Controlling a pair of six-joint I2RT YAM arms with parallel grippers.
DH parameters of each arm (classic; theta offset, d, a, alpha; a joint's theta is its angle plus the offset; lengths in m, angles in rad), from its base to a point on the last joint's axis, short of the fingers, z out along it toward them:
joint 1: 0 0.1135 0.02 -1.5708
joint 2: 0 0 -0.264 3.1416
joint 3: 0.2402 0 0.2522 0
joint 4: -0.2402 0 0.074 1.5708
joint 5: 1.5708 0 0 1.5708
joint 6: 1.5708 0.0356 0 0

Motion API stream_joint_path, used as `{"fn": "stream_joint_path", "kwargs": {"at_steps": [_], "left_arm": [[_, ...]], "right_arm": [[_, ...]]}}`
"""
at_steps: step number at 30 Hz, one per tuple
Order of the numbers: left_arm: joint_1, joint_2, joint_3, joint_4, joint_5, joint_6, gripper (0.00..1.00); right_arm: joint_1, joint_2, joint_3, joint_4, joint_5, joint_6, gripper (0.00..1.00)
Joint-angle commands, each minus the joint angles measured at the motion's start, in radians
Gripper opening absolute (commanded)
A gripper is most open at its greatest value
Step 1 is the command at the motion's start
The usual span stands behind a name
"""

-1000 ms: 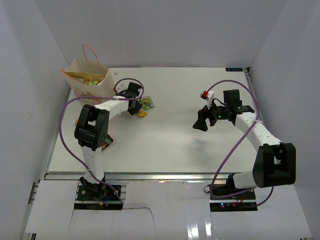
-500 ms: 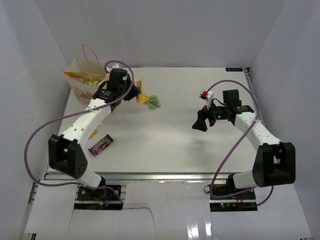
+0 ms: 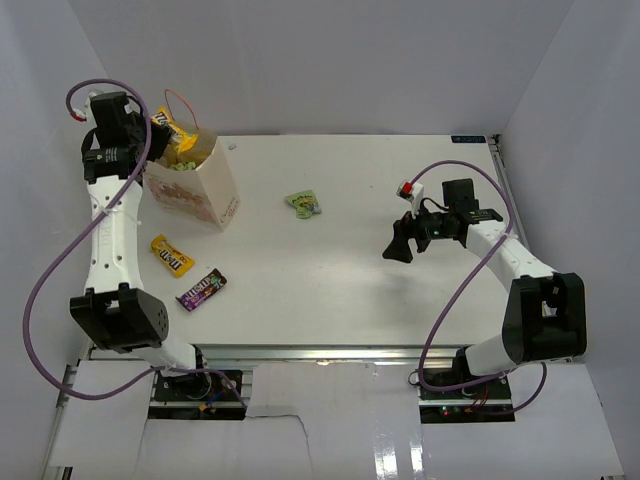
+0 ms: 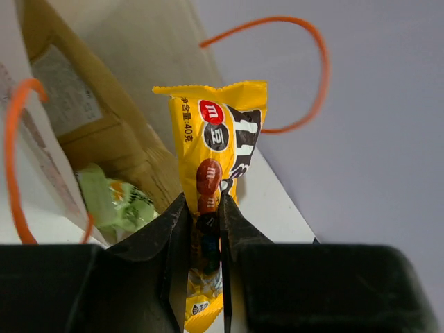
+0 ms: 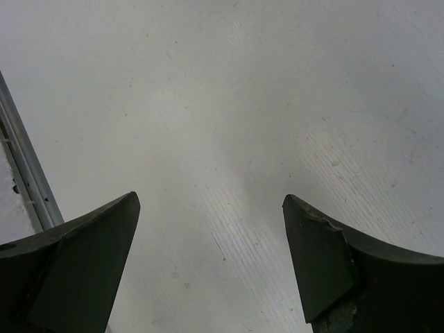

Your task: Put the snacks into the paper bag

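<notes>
We see left fingers (image 4: 173, 236) clenched on yellow packet (image 4: 218, 132), upright at open mouth of paper bag (image 3: 205, 195). Bag stands at far-left corner of bench (image 3: 350, 290), close to left wall. Bagged green packet (image 4: 114, 205) visible inside. Right fingers (image 5: 83, 257) spread wide, holding nothing, over bare bench right of centre. Loose green packet (image 3: 303, 203) lies mid-bench. Second yellow packet (image 3: 171, 255) and dark candy pack (image 3: 201, 289) lie near left edge, apart.
</notes>
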Motion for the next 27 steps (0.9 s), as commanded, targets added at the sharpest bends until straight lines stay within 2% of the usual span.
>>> {"fn": "stream_joint_path", "kwargs": {"at_steps": [1, 10, 20, 22, 26, 27], "left_arm": [[0.049, 0.066, 0.048, -0.078, 0.054, -0.053, 0.19], [0.075, 0.226, 0.215, -0.068, 0.065, -0.099, 0.25], [0.075, 0.241, 0.231, -0.044, 0.071, -0.134, 0.31], [0.075, 0.246, 0.223, -0.041, 0.060, -0.139, 0.38], [0.080, 0.275, 0.229, -0.036, 0.072, -0.151, 0.59], [0.081, 0.279, 0.235, -0.033, 0.081, -0.154, 0.61]], "right_arm": [[-0.005, -0.008, 0.037, 0.023, -0.018, -0.004, 0.90], [-0.005, -0.016, 0.025, 0.024, -0.013, -0.008, 0.90], [-0.005, -0.002, 0.016, 0.026, -0.027, -0.007, 0.90], [-0.003, 0.002, 0.019, 0.029, -0.030, -0.004, 0.90], [0.000, 0.016, 0.037, 0.028, -0.033, -0.001, 0.90], [0.001, 0.018, 0.039, 0.026, -0.032, -0.001, 0.90]]}}
